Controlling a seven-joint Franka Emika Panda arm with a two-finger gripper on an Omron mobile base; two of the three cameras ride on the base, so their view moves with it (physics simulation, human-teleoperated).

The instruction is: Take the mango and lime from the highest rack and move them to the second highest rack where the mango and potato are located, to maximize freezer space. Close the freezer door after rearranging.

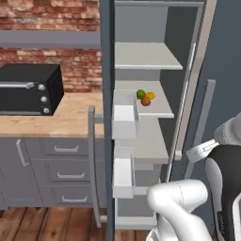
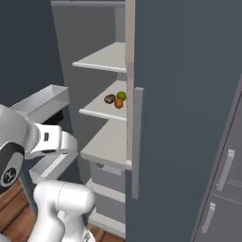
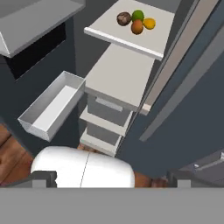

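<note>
Fingers (image 3: 43, 178) are being held spread and empty; the door (image 2: 189, 118), stiff and likely heavy, is best being pushed near its handle (image 2: 137, 142) edge

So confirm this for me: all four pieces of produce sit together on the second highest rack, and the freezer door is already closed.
Wrong on the door. The freezer door stands open, as the right base view shows. The rest holds: the lime, reddish mango, yellow mango and potato sit together on the second highest rack.
</note>
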